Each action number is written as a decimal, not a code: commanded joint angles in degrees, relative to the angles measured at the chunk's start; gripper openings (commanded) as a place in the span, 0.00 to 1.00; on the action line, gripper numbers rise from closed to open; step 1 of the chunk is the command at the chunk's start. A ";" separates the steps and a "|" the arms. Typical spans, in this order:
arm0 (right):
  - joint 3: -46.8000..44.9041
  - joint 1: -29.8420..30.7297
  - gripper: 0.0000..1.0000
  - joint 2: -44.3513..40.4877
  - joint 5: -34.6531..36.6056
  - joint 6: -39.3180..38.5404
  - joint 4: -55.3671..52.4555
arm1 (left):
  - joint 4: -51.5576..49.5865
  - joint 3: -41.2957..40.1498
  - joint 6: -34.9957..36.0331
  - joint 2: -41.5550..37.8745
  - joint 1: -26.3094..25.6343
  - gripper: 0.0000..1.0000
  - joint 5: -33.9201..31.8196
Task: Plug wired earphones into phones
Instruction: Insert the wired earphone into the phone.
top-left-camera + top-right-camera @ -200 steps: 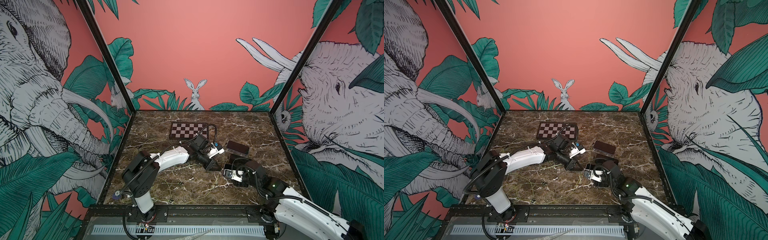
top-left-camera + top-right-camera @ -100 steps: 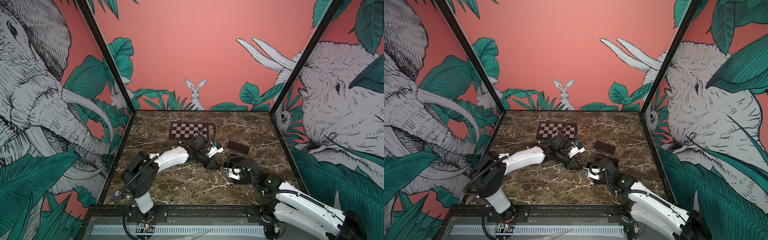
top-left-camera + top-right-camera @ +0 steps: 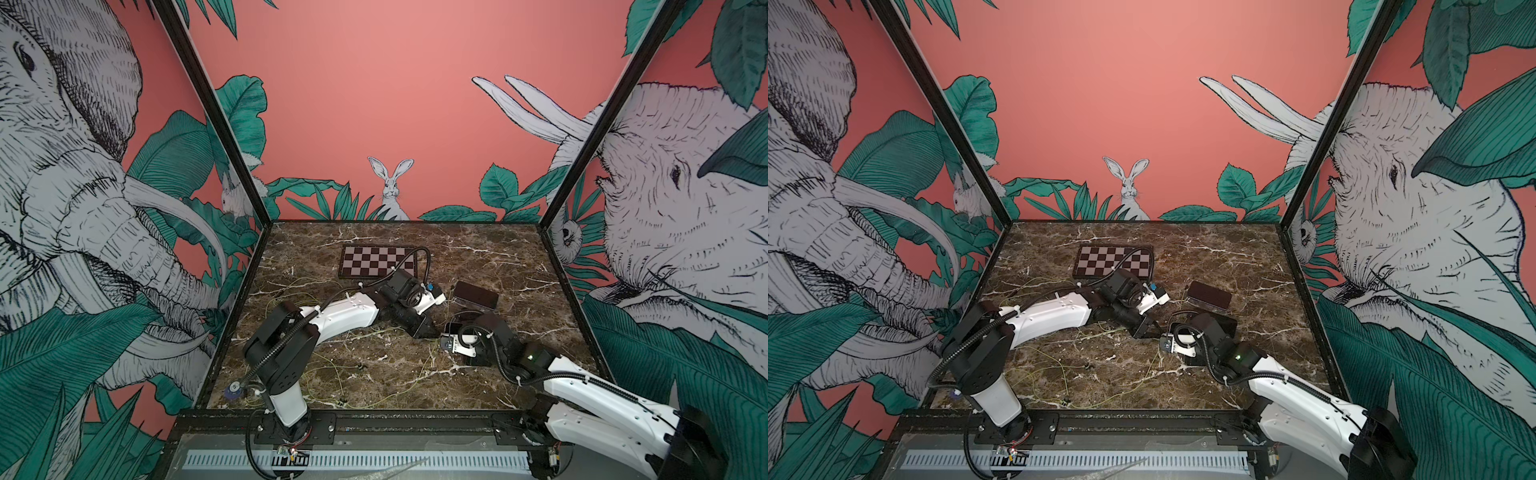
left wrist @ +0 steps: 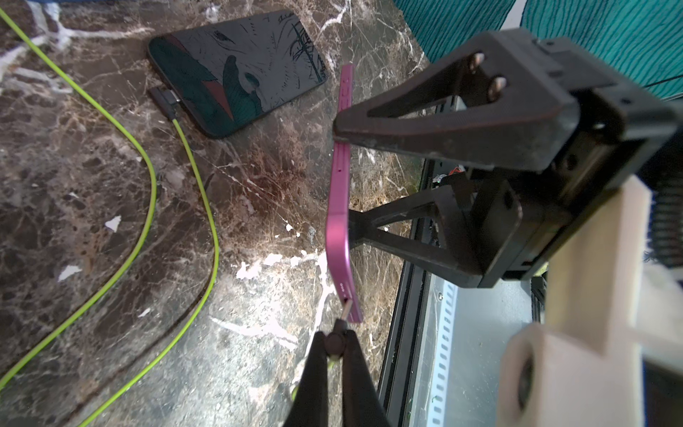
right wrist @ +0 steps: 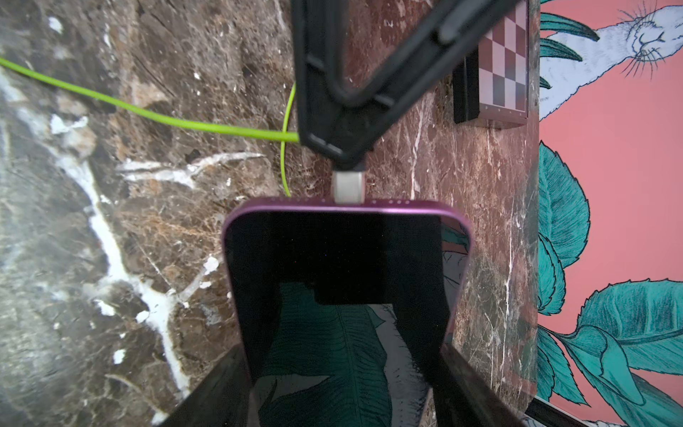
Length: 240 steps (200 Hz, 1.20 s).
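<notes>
Left fingers [image 4: 315,373] pinch plug [image 5: 348,188] — right gripper [image 5: 342,388] clamps phone [image 5: 332,255]

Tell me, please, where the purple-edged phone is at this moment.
The purple-edged phone is clamped in the right gripper, just right of the table's middle in both top views; the left gripper holds a plug at its end.

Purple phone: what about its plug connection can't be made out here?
- Port: right wrist view, silver plug covers it; depth unclear.
- Plug's body: mostly hidden inside the left gripper, both wrist views.
- Purple phone: other end cut off by the picture's edge, right wrist view.
- Both top views: plug and port too small to see.
</notes>
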 commanded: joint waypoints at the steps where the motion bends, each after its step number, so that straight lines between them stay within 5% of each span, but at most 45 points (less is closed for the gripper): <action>1: 4.31 1.86 0.61 0.07 -3.97 -0.62 11.85 | 4.64 0.29 -0.59 0.36 -0.88 0.00 1.78; 145: 4.35 1.99 0.60 6.13 -0.63 1.93 14.41 | 2.27 2.30 -2.84 2.62 -1.01 0.00 3.51; 240: 0.89 2.50 0.61 2.98 -3.64 1.03 18.63 | -0.32 3.69 -0.52 4.73 -1.41 0.00 6.88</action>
